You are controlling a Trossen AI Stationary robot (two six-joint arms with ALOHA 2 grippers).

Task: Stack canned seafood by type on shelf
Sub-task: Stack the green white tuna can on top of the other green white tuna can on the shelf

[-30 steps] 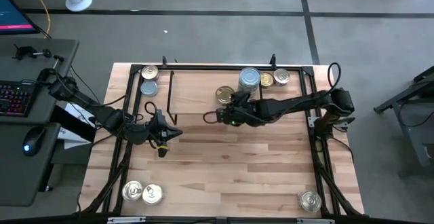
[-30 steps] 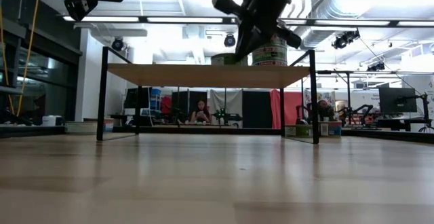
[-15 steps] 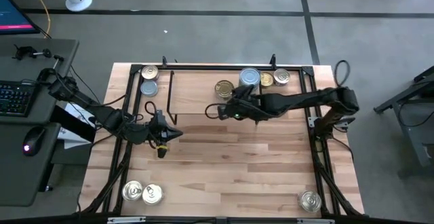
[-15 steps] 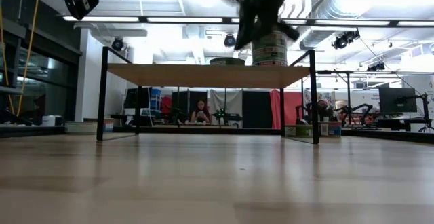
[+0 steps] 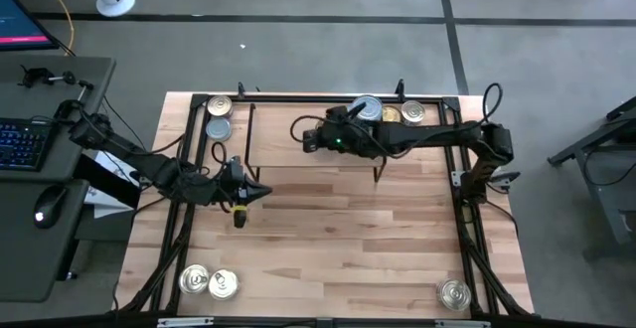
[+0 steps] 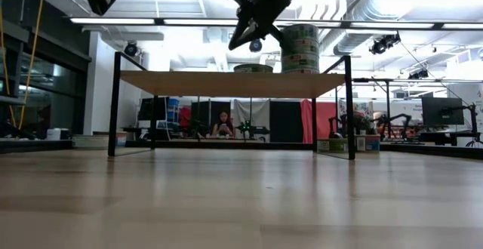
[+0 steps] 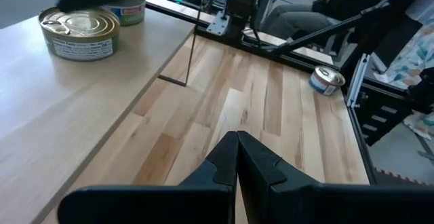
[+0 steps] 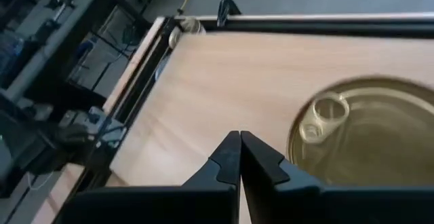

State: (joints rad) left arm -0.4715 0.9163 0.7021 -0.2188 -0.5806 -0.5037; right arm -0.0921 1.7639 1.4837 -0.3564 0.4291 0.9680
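The shelf (image 5: 288, 149) is a low light-wood board on black wire legs at the table's far side. On it stand a stack of tins with a pale-blue top (image 5: 366, 109), a gold tin beside a silver-topped one and one single gold tin (image 8: 359, 132). In the high view my right arm hides that single tin. My right gripper (image 5: 303, 137) is shut and empty. It hovers above the shelf, just left of the single gold tin. My left gripper (image 5: 260, 194) is shut and empty, above the table near the shelf's near left corner.
Two tins (image 5: 218, 117) lie on the table left of the shelf. Two more (image 5: 209, 282) lie at the near left corner and one (image 5: 454, 293) at the near right. A black metal frame (image 5: 189, 169) runs along the table's edges. Bare wood lies in the middle.
My right gripper has moved from the shelf's near edge toward the table's far edge and a little left, staying above the shelf. Its arm now covers the single gold tin, which has stayed in place. My left gripper has barely moved.
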